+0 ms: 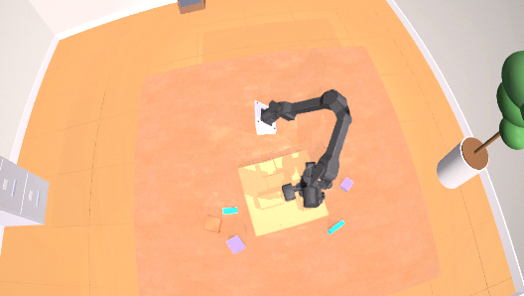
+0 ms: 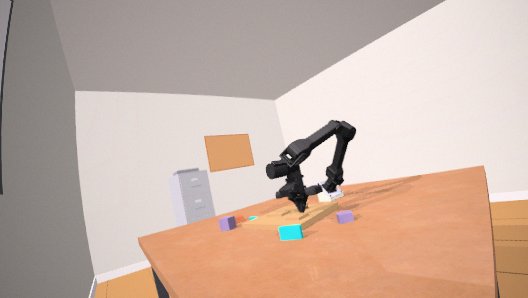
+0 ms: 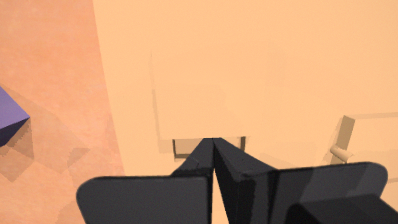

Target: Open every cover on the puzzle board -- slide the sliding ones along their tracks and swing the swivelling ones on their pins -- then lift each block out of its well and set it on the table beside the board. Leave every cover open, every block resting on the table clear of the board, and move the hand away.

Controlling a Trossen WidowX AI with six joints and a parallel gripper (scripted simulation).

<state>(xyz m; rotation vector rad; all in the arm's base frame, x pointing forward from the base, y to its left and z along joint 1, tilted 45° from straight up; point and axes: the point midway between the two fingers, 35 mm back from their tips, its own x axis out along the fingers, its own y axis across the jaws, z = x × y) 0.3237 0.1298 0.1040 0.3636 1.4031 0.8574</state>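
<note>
The puzzle board (image 1: 268, 223) (image 2: 256, 226) (image 3: 117, 60) lies on the table. My gripper (image 2: 302, 210) (image 3: 211, 142) is shut and empty, its tips low over the board at the edge of a flat cover (image 3: 200, 110). A narrow dark-edged opening (image 3: 184, 146) shows beside that edge; the fingers partly hide it. A peg (image 3: 341, 153) stands at a recess on the right in the wrist view. Off the board lie a purple block (image 1: 346, 184) (image 2: 345, 216) (image 3: 10, 116), another purple block (image 1: 236, 244) (image 2: 227, 223), a cyan block (image 1: 336, 226) (image 2: 291, 232), another cyan block (image 1: 229, 211) (image 2: 253, 218) and an orange block (image 1: 213, 223).
The arm's white base plate (image 1: 266, 128) is behind the board. The arm (image 1: 338, 136) (image 2: 341, 152) bends over the board's right side and hides part of it in the top view. The right purple block and a cyan block lie close to that side.
</note>
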